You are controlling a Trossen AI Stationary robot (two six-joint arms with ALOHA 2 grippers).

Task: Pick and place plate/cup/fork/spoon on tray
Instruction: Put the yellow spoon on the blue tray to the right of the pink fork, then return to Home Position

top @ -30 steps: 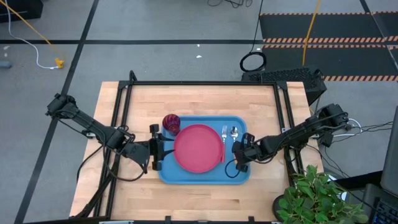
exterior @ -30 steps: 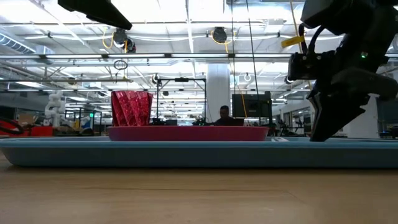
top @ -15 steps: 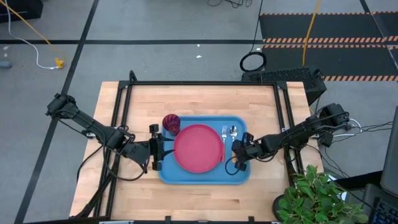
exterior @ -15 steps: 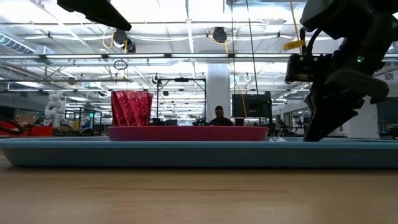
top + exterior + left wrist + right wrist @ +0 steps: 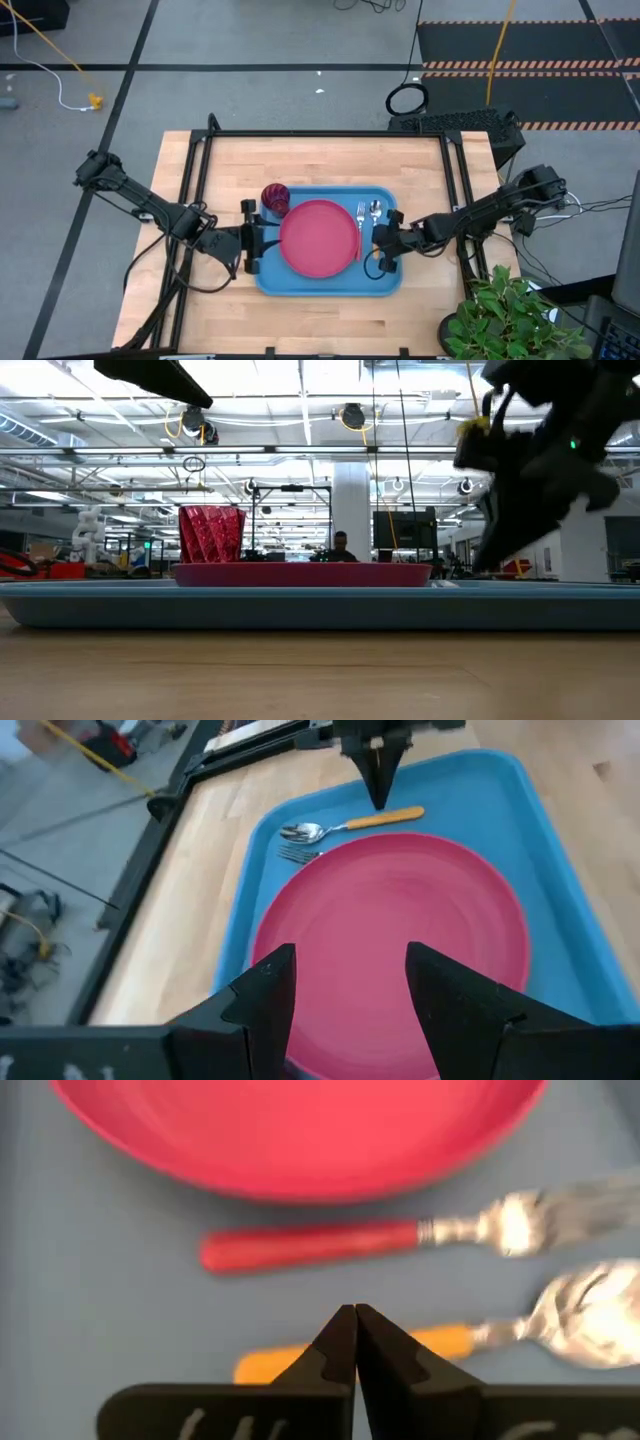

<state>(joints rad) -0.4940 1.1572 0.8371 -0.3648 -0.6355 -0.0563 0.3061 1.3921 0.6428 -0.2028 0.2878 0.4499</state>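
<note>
Hovering closed-fingered and empty over the spoon [image 5: 420, 1342] at the tray's [image 5: 320, 285] three o'clock, right gripper [image 5: 355, 1325]; left gripper [image 5: 345, 985] spread, empty; placing seems finished, next retreat.

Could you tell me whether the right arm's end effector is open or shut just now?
Shut. In its wrist view the right end effector has both fingertips pressed together, empty, poised over the spoon lying on the tray.

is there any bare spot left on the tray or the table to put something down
The tray is crowded: the plate fills its middle, the cup one far corner, the fork and spoon the strip beside the right gripper. The bare wood of the table beyond it is free.
</note>
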